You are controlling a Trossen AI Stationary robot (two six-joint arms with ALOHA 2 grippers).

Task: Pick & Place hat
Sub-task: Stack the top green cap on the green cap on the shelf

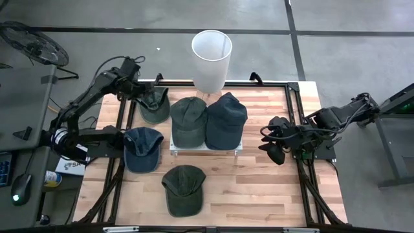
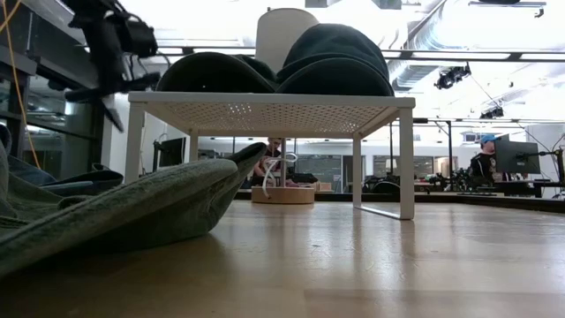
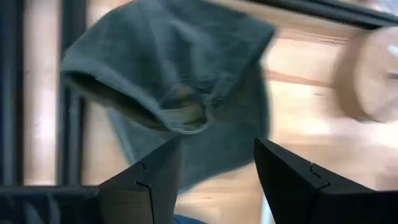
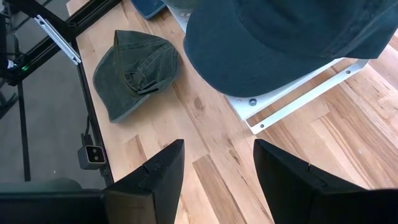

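With jaws half open and empty, the left gripper [image 1: 143,92] hovers over the green cap [image 1: 154,105] at ten o'clock on the table [image 1: 259,188], while the right gripper [image 1: 270,144], likewise half open and empty, waits at three o'clock beside the white rack [image 1: 206,149].

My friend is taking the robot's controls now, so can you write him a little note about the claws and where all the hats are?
Left claw: open, empty, hovering over the green hat at the table's far left.
Right claw: open, empty, waiting at the table's right side.
Done: a green hat and a blue hat sit on the white rack.
Left: the far-left green hat, a blue hat and a green hat lie on the table.
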